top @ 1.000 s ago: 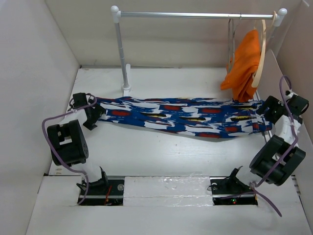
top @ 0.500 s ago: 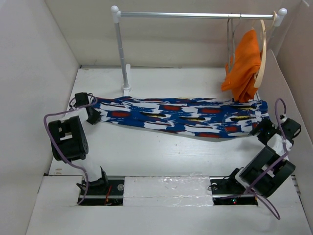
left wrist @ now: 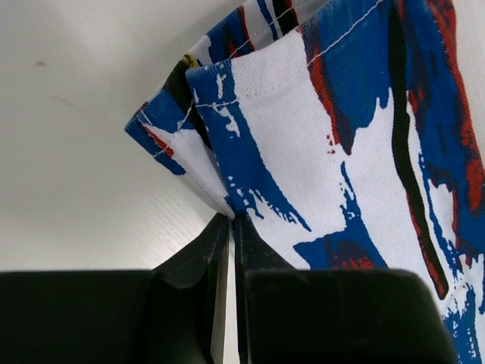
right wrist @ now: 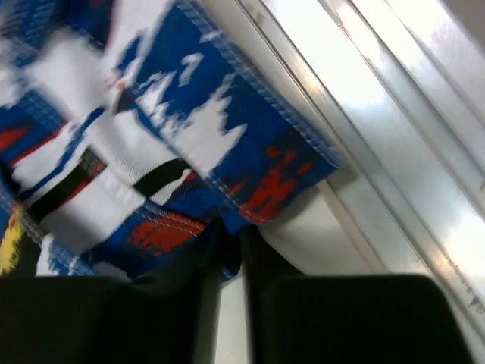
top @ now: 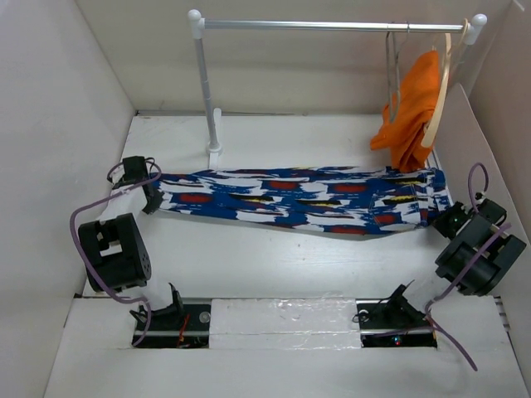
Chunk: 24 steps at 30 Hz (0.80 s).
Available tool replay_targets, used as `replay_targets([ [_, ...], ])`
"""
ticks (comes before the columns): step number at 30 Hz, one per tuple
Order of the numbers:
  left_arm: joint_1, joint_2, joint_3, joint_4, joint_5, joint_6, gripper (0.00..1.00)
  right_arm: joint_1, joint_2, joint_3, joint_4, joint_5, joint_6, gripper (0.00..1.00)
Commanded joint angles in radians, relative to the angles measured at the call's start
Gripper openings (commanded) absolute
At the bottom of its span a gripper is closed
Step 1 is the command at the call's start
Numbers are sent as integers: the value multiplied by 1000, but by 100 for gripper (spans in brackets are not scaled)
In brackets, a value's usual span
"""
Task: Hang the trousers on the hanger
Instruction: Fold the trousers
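My left pincer (top: pixel 152 195) is shut tight on the trousers (top: pixel 299 201). In the left wrist view its fingers (left wrist: pixel 261 258) meet on a fold of the hem, and the printed cloth rises away from their tips. My right pincer (top: pixel 448 220) is at the other end, by the waist. In the right wrist view, which is blurred, its fingers (right wrist: pixel 261 262) stand almost together with the stitched edge of the cloth caught between them, so I take it to be gripping there too.

The trousers lie stretched flat across the table (top: pixel 274 265), from my left pincer near the left wall to my right pincer near the right wall, just in front of the foot of the rail's post. The hanger (top: pixel 391 75) hangs by its hook on the rail (top: pixel 332 26) at the far right, above the waist end and apart from the trousers. Just to its right hangs a wooden hanger (top: pixel 440 91) bearing an orange garment (top: pixel 412 108)
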<state>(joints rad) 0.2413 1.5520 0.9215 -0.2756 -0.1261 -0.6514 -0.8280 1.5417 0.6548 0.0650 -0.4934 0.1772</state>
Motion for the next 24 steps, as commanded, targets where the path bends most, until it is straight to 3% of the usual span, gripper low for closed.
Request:
replay_targets([
  [1,10,-70,-6,-72,-176,27,0,7,15,0,-37,39,15,14],
  [2,10,-93,-4,-88,-229,24,0,7,-18,14,-59,47,2,0],
  [6,10,-167,-10,-154,-339,32,0,-15,-237,-21,-258,136,-62,0],
  [7,10,-197,-15,-171,-386,33,0,-34,-396,-62,-304,147,-74,0],
  [13,10,-225,-30,-198,-393,-10,2,-56,-569,-75,-471,181,-111,0],
  [14,10,-219,-26,-201,-386,-16,14,-56,-574,-83,-458,165,-117,12],
  [15,10,-214,-16,-204,-374,-20,44,-56,-569,-101,-432,148,-120,34],
  [16,10,-213,-9,-208,-350,-27,55,-56,-554,-104,-409,130,-116,65],
  [17,10,-219,0,-215,-331,-42,64,-56,-536,-92,-445,122,-128,75],
  [18,10,-227,22,-221,-308,-54,74,-65,-490,-45,-465,116,-152,81],
  [19,10,-249,34,-220,-235,-63,75,-65,-474,-22,-484,119,-165,88],
  [21,-6,-270,57,-191,-153,-77,76,-89,-457,2,-488,124,-197,90],
  [24,-170,-317,53,-113,-70,-67,70,-109,-421,-9,-455,122,-185,92],
])
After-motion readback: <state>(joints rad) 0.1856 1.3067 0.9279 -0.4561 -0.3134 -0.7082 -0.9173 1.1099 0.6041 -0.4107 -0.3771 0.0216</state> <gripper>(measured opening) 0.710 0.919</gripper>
